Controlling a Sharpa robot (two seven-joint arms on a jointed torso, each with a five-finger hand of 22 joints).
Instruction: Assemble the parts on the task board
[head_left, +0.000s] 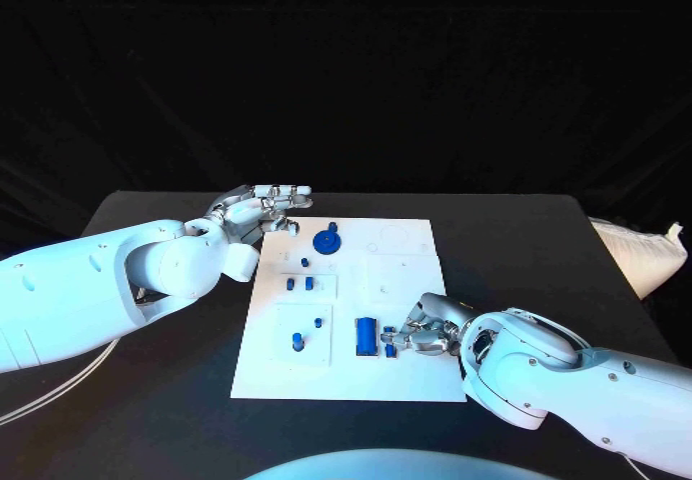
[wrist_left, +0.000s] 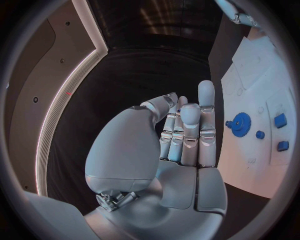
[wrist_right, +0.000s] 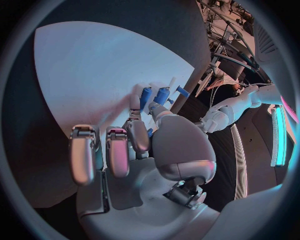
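White task board (head_left: 404, 250) at centre of black table (head_left: 548, 240); right hand (head_left: 418, 335) at its 5 o'clock, pinching small blue part (head_left: 391, 347); left hand (head_left: 267, 210) at 11 o'clock, fingers apart, holding nothing; blue gear (head_left: 327, 241) at 12

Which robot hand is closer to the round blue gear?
The left hand. It hovers just beside the blue gear at the far end of the white board. The right hand is at the board's near end, by other blue parts.

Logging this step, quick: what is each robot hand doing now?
Left robot hand: open, holding nothing, beside the task board.
Right robot hand: among blue parts, pinching a small one.
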